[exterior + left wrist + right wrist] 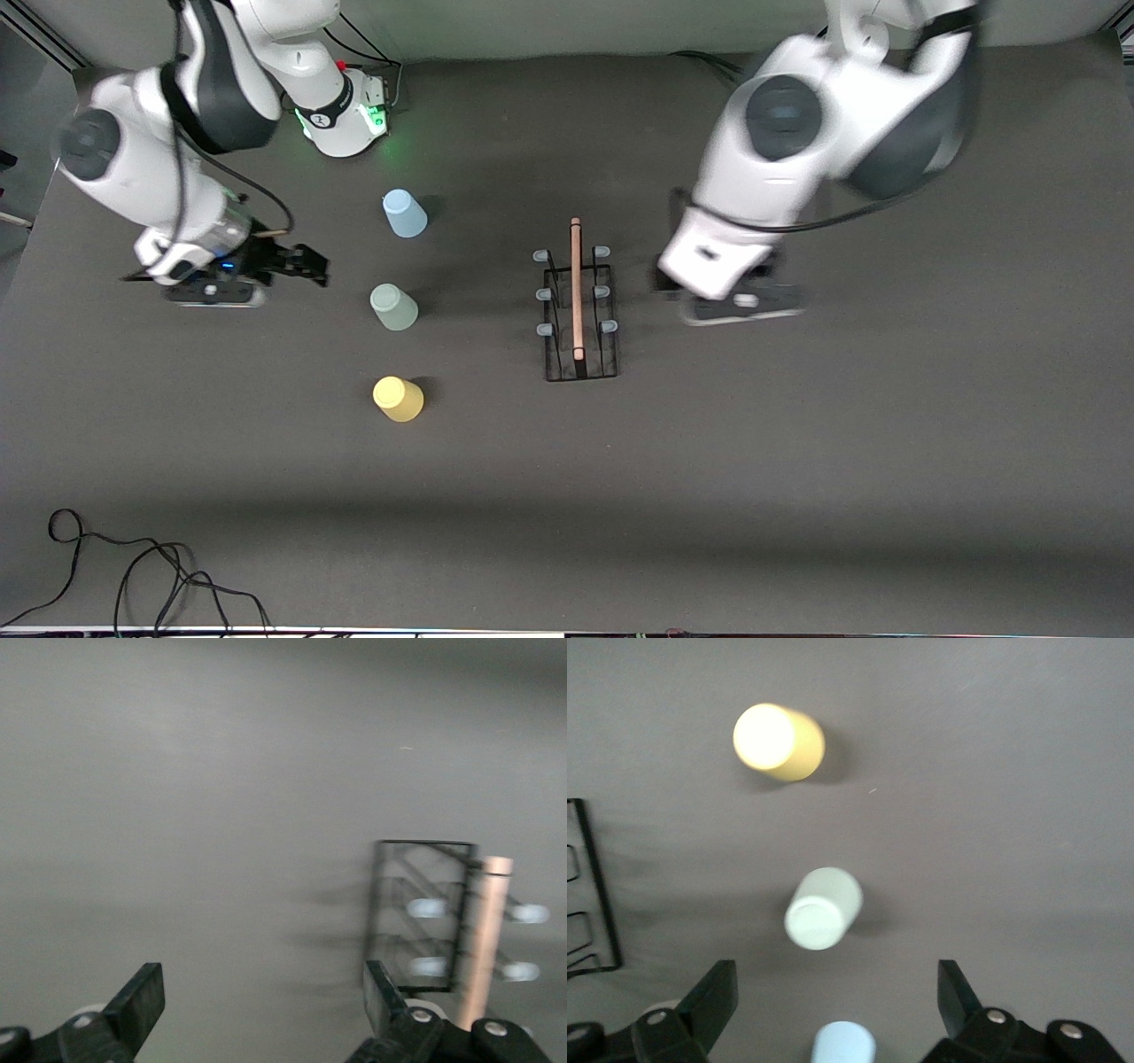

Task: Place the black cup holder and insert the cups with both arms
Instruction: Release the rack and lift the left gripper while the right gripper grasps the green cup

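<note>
Here, black cup holder (578,310) between cups (393,307) and left gripper (742,306), cable (133,567) far off

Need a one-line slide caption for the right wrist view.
Open right hand above the table, facing upside-down yellow cup, grey-green cup and light blue cup; black cup holder at edge.

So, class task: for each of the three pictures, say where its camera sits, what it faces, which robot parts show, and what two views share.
Front view: high across the table, looking down on the black cup holder, three cups, and both arms.
Left wrist view: on the left arm, facing the table; the open left claw shows.
Right wrist view: on the right arm, facing the three cups; the open right claw shows.
Shared: the holder appears in all views.
</note>
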Motion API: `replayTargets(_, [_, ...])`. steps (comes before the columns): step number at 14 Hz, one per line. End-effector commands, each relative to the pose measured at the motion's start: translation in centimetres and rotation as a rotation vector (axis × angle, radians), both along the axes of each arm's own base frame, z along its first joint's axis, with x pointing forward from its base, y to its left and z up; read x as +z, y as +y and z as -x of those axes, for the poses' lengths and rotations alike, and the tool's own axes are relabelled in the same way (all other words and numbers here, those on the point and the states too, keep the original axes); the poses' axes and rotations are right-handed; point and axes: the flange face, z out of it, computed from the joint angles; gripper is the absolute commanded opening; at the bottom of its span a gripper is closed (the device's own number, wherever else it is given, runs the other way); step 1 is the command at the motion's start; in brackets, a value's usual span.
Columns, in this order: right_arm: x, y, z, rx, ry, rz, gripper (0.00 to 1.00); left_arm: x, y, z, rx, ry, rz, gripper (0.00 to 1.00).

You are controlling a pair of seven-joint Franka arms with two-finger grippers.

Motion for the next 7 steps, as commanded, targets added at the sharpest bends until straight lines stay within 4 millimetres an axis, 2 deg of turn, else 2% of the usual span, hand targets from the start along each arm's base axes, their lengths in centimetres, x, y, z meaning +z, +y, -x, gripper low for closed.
replayTargets(1, [-3.7, 3.6, 0.1, -0.042, 0.01, -0.017, 1.0, 1.0, 9.2, 1.0, -0.064, 0.036, -0.014, 1.0])
replayTargets(2, [-5.3, 4.5, 0.5, -0.042, -0.007, -0.015, 1.0, 1.2, 12.4, 1.0, -0.081, 0.041, -0.01, 1.0])
replayTargets(3, [-7.5, 4.6, 1.3, -0.044, -0.028, -0.013, 1.0, 1.6, 15.9, 0.9, -0.082, 0.048, -0.009, 1.0])
replayTargets(5, [-11.0, 4.7, 2.4, -0.041, -0.052, -0.005, 1.0, 2.3, 21.7, 0.9, -0.088, 0.071, -0.004, 1.0])
replayTargets(6, [-12.4, 4.8, 2.7, -0.036, -0.052, 0.001, 1.0, 2.8, 24.2, 1.0, -0.105, 0.068, 0.002, 1.0])
replayTargets(7, [-13.7, 4.8, 3.0, -0.038, -0.064, 0.003, 1.0, 3.0, 25.8, 1.2, -0.138, 0.059, 0.006, 1.0])
